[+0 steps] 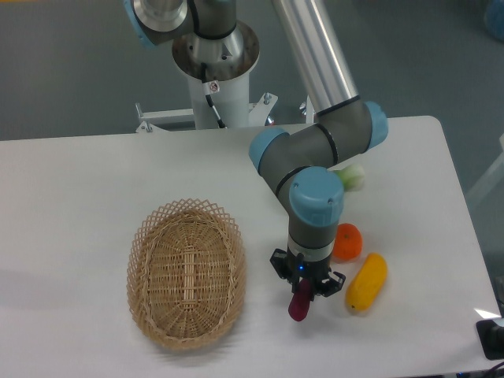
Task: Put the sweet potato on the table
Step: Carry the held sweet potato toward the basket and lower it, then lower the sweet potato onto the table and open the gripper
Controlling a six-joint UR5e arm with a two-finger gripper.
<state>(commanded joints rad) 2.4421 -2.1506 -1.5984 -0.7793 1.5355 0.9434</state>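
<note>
The sweet potato (299,305) is a small dark purple-magenta tuber held between the fingers of my gripper (302,294). It points down toward the white table (79,181), to the right of the basket and left of the yellow fruit. Its lower end is at or just above the tabletop; I cannot tell whether it touches. The gripper is shut on its upper part, which is hidden by the fingers.
An oval wicker basket (187,272) stands left of the gripper. A round orange (346,242) and a yellow oblong fruit (367,281) lie just right of it. A pale green-white vegetable (353,176) shows behind the arm's elbow. The table's front edge is near.
</note>
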